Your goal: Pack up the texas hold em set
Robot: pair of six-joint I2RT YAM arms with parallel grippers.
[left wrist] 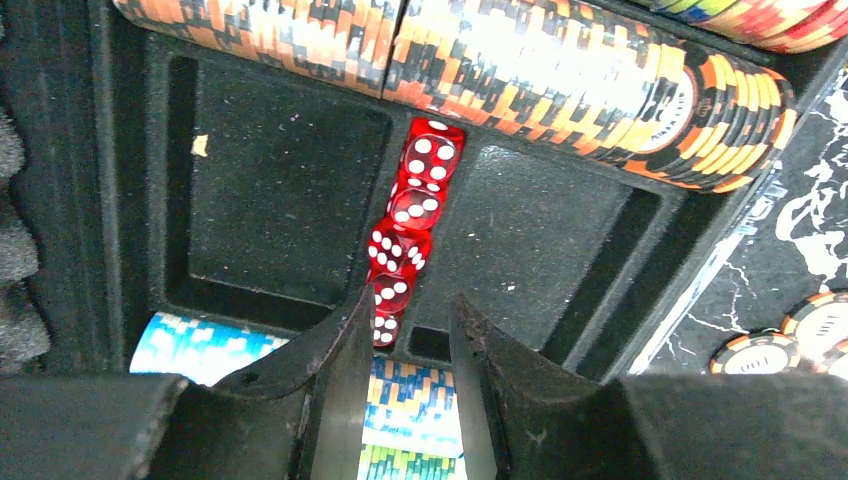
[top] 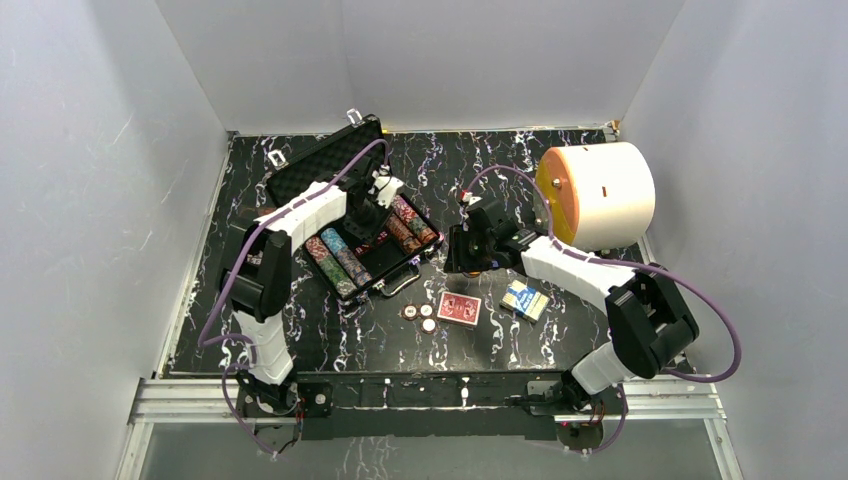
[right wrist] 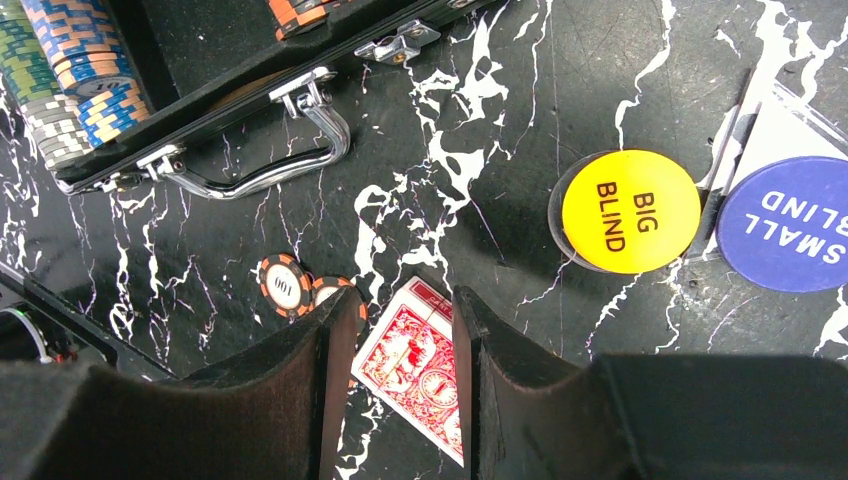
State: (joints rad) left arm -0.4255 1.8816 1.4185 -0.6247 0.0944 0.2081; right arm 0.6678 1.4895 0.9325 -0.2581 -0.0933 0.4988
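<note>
Left arm [top: 300, 215] and right arm [top: 560, 262] wear white shells over black joints — purple cables [top: 739, 350] looping alongside each.

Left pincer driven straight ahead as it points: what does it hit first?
Probably the nearest of the red dice lined up in the case's middle slot, right ahead of the left pincer; depth unclear.

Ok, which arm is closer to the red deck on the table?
Right. The right tool hangs close by the red deck, which shows between its fingers; the left tool is over the case, above the dice.
</note>
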